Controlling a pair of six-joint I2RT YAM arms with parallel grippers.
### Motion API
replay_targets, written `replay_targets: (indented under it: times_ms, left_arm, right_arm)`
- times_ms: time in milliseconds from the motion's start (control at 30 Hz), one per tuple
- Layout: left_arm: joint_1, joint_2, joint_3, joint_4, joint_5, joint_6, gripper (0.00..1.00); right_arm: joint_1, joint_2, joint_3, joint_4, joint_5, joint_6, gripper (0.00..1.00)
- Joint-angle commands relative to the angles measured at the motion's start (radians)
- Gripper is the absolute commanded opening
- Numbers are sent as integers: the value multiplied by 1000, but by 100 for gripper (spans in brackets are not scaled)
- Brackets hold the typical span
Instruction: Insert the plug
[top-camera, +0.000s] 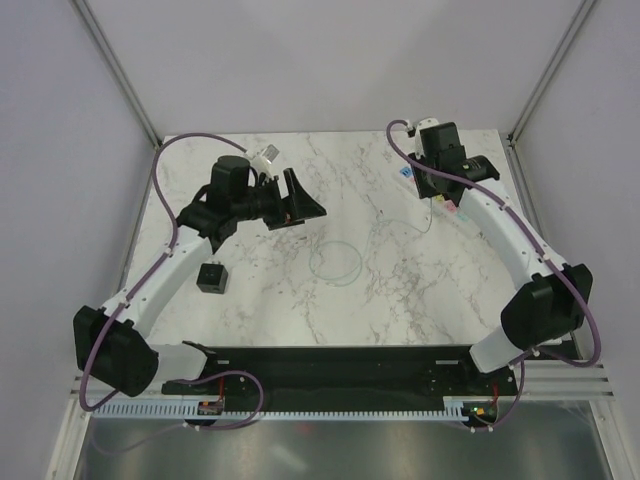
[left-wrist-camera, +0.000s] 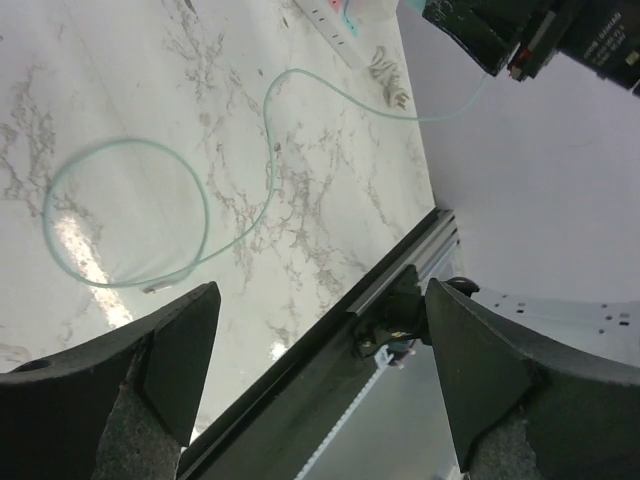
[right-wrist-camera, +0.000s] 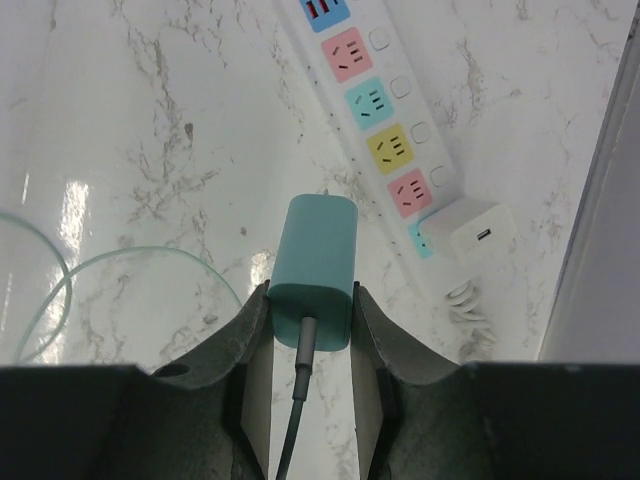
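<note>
We find the plug (top-camera: 211, 278) lying on the table (top-camera: 400, 290) at the left of the top view, with the coiled cable (top-camera: 335, 262) to its right, near the centre. In the right wrist view the power strip (right-wrist-camera: 375, 110) runs diagonally across the upper right, with an adapter (right-wrist-camera: 480, 230) on its lower end. The charger (right-wrist-camera: 315, 270) sits between the fingers of the right gripper (right-wrist-camera: 310, 297), just left of the strip.

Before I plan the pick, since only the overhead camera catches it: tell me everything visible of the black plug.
The black plug is a small matte cube, plastic by its look. It rests flat on the marble table, on the left side, just beside the left arm's white link. Nothing grips it. Small prongs show at its far edge; a cable is not visible.
</note>
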Motion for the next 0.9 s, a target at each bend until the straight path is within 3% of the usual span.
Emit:
replay_targets:
  times_ms: [0,200,467,733,867]
  left_arm:
    - [-1,-64,47,-122,-39,225,90]
    - [-1,-73,-15,-142,-76,316,91]
    - [-1,-99,-67,-151,-163,408,91]
    - [-4,-98,-116,-108,-165,419,91]
    - [-4,-110,-127,-108,-153,416,90]
  right_arm:
    - [-13,58,89,-64,-68,-295,0]
    - [-79,246,260,-233,-200,-383,0]
    - [-166,518,508,-403,-181,-442,0]
    - [-229,631,671,-455,-174,-566,0]
    - [-271,655,661,-474,-204,-618,0]
